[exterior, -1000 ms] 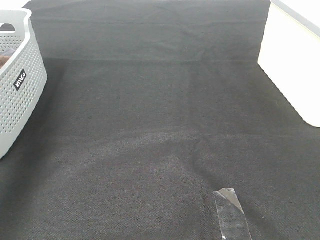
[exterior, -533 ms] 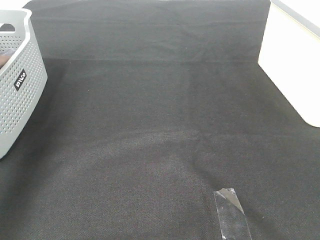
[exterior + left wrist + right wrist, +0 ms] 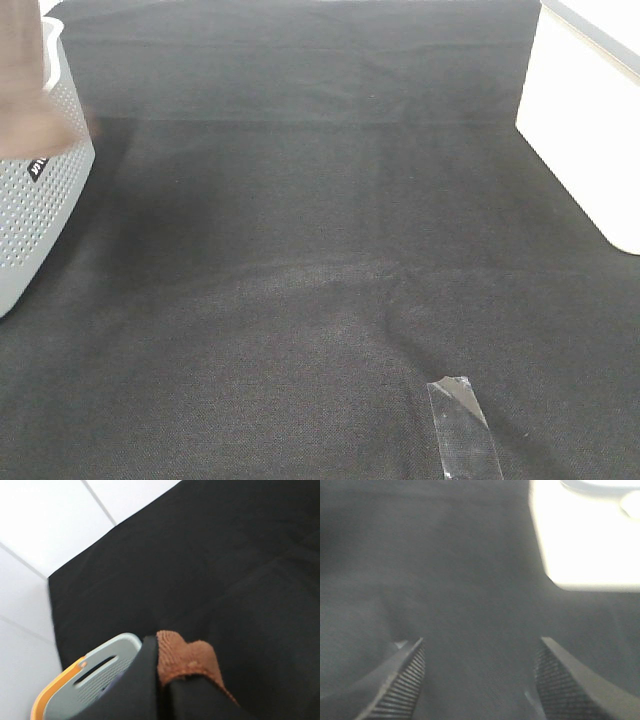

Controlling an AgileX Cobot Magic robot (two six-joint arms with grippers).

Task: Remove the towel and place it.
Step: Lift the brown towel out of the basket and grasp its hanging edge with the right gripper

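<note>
The reddish-brown towel (image 3: 22, 95) hangs blurred at the top left of the exterior view, in front of the grey perforated basket (image 3: 40, 210); its upper end runs out of frame. In the left wrist view my left gripper (image 3: 165, 682) is shut on a fold of the towel (image 3: 187, 657), above the basket's rim (image 3: 107, 662). My right gripper (image 3: 482, 680) is open and empty, well above the black table covering (image 3: 470, 580). Neither gripper shows in the exterior view.
A white box (image 3: 585, 130) stands at the right edge of the table and also shows in the right wrist view (image 3: 585, 545). A strip of clear tape (image 3: 462, 432) lies on the black covering (image 3: 320, 250) near the front.
The towel has come up out of the basket into view at the top left; before, only the basket showed there. The basket, box and tape have not moved.
</note>
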